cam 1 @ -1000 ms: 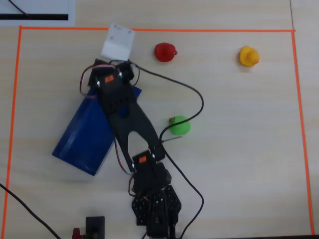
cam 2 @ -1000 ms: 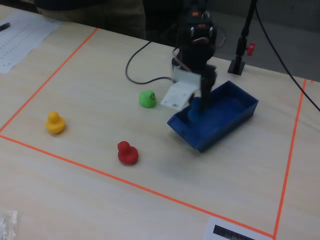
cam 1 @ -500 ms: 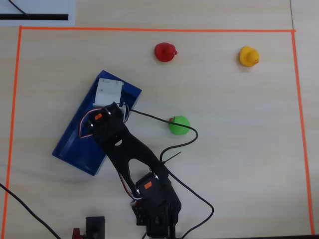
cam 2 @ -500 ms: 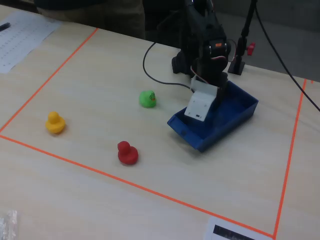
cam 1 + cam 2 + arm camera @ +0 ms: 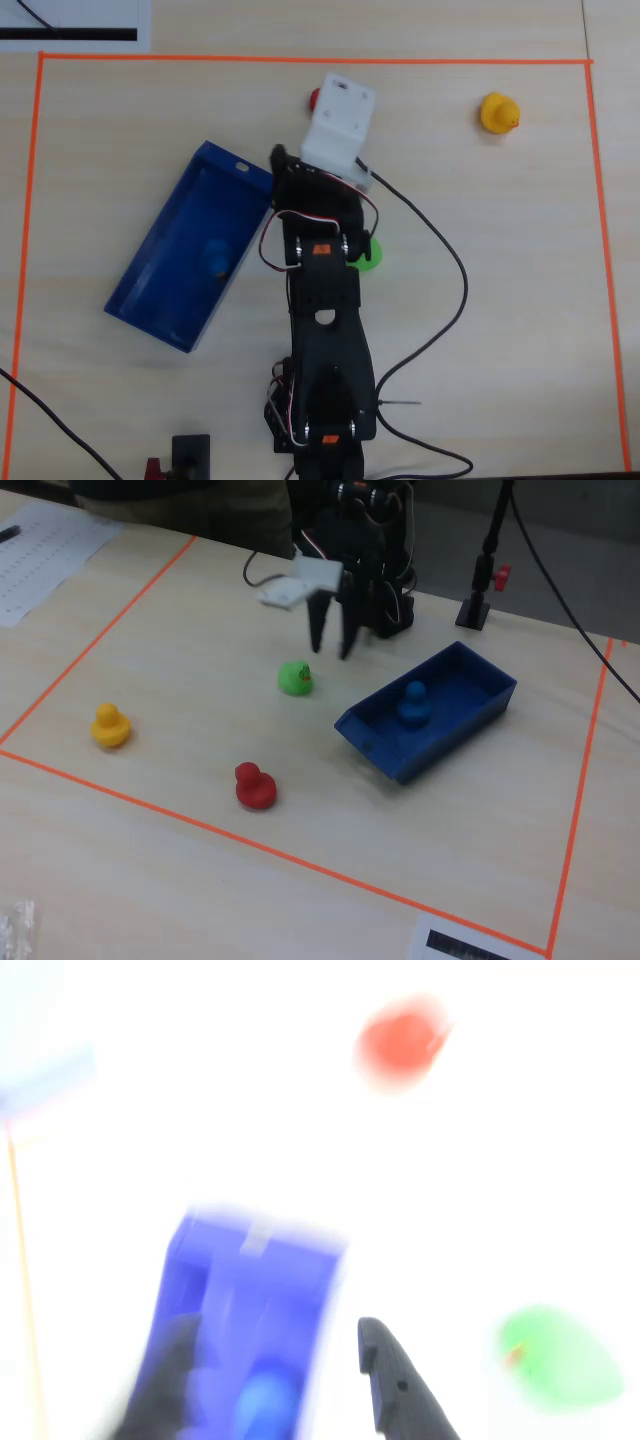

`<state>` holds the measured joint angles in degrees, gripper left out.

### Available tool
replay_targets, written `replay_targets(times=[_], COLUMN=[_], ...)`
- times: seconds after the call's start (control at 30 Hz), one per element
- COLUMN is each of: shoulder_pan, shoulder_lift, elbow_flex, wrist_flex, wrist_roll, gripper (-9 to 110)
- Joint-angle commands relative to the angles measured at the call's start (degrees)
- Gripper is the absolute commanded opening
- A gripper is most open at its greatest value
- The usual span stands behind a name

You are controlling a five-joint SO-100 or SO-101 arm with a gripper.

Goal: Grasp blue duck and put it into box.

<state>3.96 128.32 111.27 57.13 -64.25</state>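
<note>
The blue duck (image 5: 413, 702) sits inside the box (image 5: 372, 742), and the empty gripper (image 5: 331, 652), fingers apart, hangs just left of it in the fixed view, where a careless swing might knock the green duck (image 5: 295, 677).

A small blue toy duck (image 5: 413, 703) sits upright inside the shallow dark-blue rectangular box (image 5: 372, 742) — black two-finger gripper (image 5: 331, 650) parted, empty, above the table.
</note>
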Motion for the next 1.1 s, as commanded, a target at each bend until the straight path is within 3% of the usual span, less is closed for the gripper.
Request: replay_targets(times=[0.0,0.17,0.3,0.63,0.97,1.07], shoulder_pan=[6.7,6.0,3.0,-2.9,-4.6,-2.3], shoulder_lift=[10.6,28.6,43.8,61.0,61.4,61.4], elbow_flex=[18.5,44.6,57.7,66.9,67.0,67.0], wrist_flex=[-15.6,-26.9,-27.9,-5.9,17.8,17.9], wrist_roll=[-3.1,-2.2,1.7,2.8,-9.1,-8.8], gripper=[0,0,0,0,0,0])
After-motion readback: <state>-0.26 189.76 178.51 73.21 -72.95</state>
